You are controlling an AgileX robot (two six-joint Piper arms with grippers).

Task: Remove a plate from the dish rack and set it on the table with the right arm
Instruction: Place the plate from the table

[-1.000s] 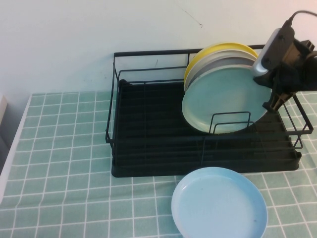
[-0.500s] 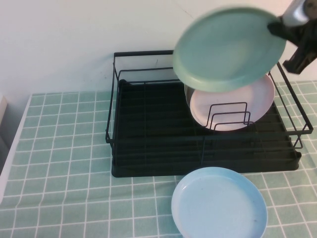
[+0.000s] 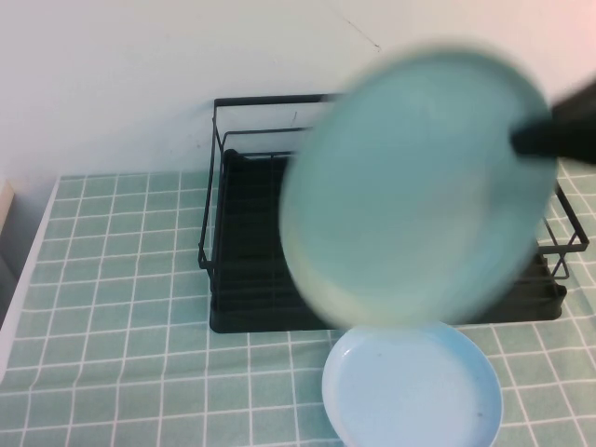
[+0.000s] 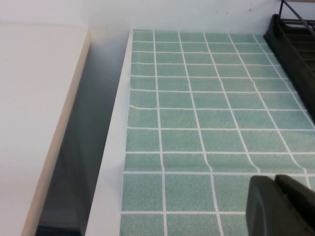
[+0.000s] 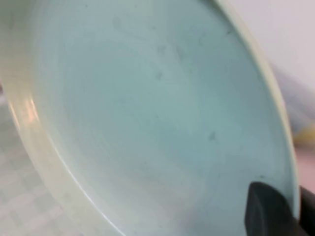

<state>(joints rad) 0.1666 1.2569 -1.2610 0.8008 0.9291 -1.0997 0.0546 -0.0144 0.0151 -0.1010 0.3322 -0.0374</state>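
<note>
One plate (image 3: 419, 186), light and stiff but slick, is hanging from right gripper (image 3: 531, 140) clenching its rim above desk (image 3: 121, 279); left gripper (image 4: 280, 206) is idling clenched over desk.

Right gripper (image 3: 535, 140) a blurred matte black wedge, left gripper (image 4: 283, 206) black, rounded, smooth plastic finger tips

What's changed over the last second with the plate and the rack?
The right gripper, gripping the mint plate by its rim, lifted it out of the dish rack and swung it up toward the camera. The light blue plate and left gripper stayed put.
</note>
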